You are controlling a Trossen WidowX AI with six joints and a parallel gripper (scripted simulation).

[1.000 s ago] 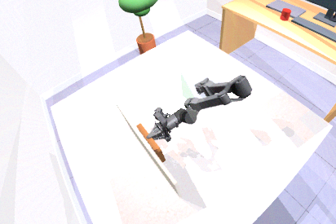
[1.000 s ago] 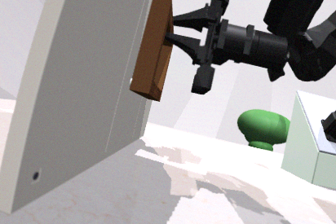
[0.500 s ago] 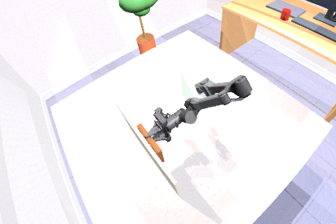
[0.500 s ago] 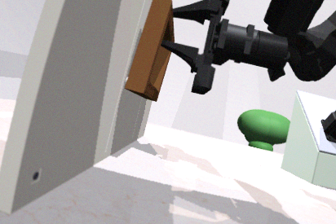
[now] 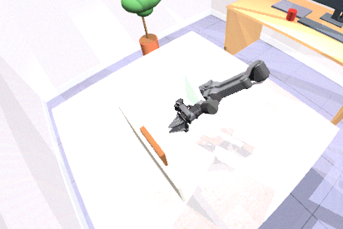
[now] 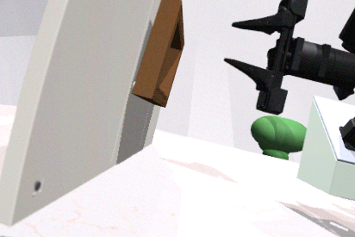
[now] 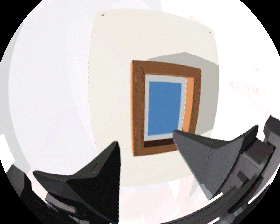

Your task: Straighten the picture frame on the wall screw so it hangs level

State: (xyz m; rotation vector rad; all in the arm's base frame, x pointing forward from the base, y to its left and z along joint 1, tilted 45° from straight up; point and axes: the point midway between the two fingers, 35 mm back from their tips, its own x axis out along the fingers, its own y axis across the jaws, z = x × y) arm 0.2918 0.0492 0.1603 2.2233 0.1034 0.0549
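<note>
Listing what I see from my station:

1. Picture frame: brown wood with a blue centre inside a pale mat. It hangs against the upright wall panel, which stands on the white desk. In the wrist view its edges look close to square with the panel; I cannot tell whether it is truly level. The screw and the strip on its back are hidden.

2. Hand: dark, two pointed fingers, spread about halfway, with nothing between them. It hovers just right of the frame, apart from it, fingertips aimed at the frame's face. In the wrist view the two fingers flank the frame's lower edge without touching it.

3. Arm: grey, reaching from the far right of the desk toward the panel.

4. Pale green block: on the desk, near right in the exterior view.

5. Potted plant: green crown, orange pot, beyond the desk's far edge.

6. Wooden side table: far right, carrying a red cup, a keyboard and a monitor.
</note>
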